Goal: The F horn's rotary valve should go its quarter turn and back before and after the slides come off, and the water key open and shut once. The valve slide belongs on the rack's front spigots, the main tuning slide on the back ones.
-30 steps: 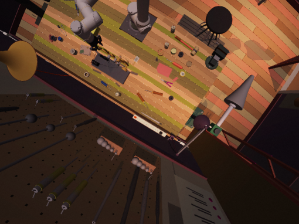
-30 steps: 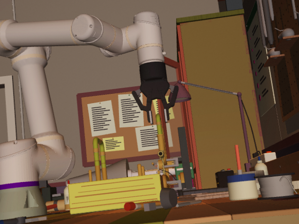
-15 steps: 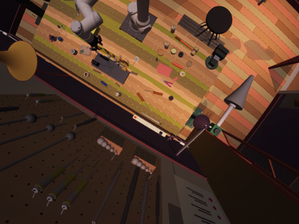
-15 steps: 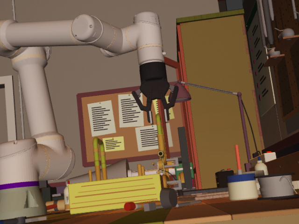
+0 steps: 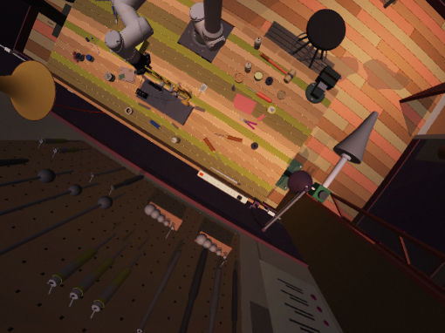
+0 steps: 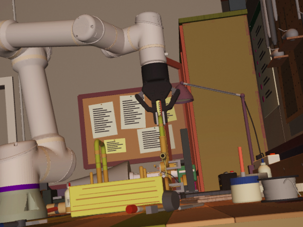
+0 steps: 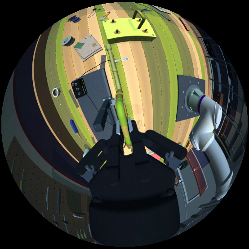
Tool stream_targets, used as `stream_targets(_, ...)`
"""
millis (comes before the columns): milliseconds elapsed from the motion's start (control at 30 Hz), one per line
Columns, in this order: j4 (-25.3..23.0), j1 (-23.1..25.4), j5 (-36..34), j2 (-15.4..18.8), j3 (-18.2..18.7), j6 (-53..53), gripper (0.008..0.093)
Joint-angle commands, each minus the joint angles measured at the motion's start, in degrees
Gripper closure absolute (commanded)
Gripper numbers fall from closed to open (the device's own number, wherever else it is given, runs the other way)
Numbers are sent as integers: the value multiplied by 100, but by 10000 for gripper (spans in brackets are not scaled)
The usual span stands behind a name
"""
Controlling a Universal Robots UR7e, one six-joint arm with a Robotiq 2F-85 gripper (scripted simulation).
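Observation:
A green-and-brass U-shaped slide [image 6: 161,127] [image 7: 122,111] stands upright on the horn's tubing, and its top bend sits in the closed fingers of my gripper [image 6: 160,117] [image 7: 125,134], which reaches straight down from above. Below it the horn's brass tube [image 7: 113,62] runs on a grey stand [image 6: 171,171] over a dark mat [image 5: 165,101]. A second green slide [image 6: 100,158] [image 7: 139,18] stands upright on two spigots of the yellow rack [image 6: 115,195] [image 7: 129,30], on the side nearer the arm's base. The rack's other spigots carry nothing.
The arm's base [image 6: 22,176] [image 7: 195,99] stands by the rack. A control box [image 7: 78,88] sits on the mat, a cloth [image 7: 87,46] and tape roll [image 7: 55,92] lie nearby. A blue-lidded tub [image 6: 245,188], grey tub [image 6: 279,188] and desk lamp [image 6: 244,127] stand to the right.

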Motion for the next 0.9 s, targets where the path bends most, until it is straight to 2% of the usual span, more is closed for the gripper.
stream_targets(0,-2,0,0,-1,-2,0,904)
stream_targets(67,-2,0,0,-1,-2,0,934)
stream_targets(867,24,0,0,-7,-22,0,934)
